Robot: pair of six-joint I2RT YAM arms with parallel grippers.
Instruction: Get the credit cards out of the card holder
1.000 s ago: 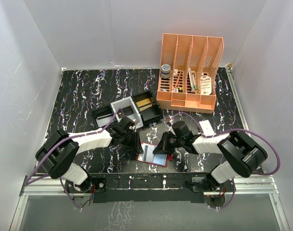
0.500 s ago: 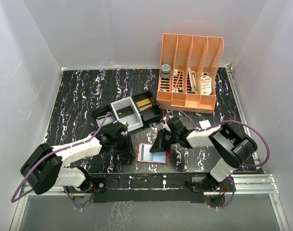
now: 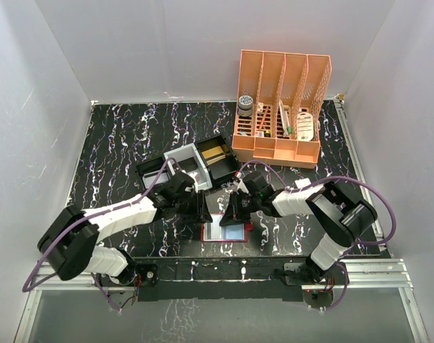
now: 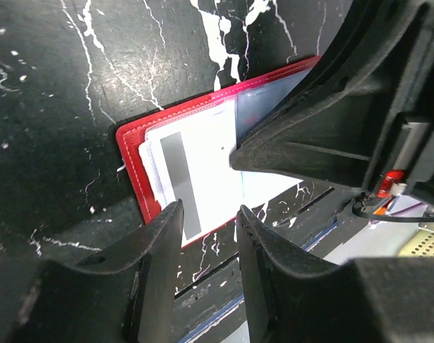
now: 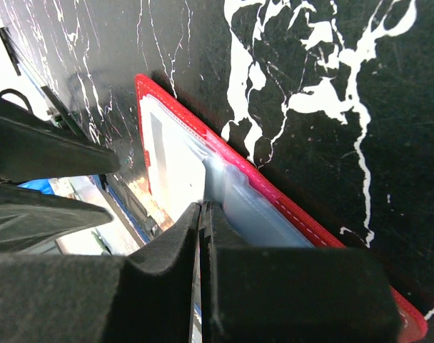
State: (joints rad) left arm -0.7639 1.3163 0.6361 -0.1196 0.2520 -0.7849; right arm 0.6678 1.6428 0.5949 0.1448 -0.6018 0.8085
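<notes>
The red card holder [image 3: 228,233] lies open and flat near the table's front edge. A white credit card [image 4: 203,168] with a grey stripe sits in its left half, and a clear pocket [image 5: 263,214] covers the right half. My left gripper [image 3: 200,209] hovers at the holder's left edge, open, with nothing between its fingers [image 4: 160,243]. My right gripper [image 3: 235,211] is shut, and its tips [image 5: 204,209] press down where the white card meets the clear pocket. In the left wrist view the right gripper [image 4: 324,136] hides the holder's right side.
A black compartmented tray with a grey insert [image 3: 192,166] stands just behind the grippers. An orange desk organiser [image 3: 281,107] is at the back right. A small white box [image 3: 306,188] lies by the right arm. The table's front rail [image 3: 217,268] runs right below the holder.
My left gripper rose a little at the holder's left edge and opened wider. The right gripper slid a little left on the holder, which now lies squarer to the table edge.
</notes>
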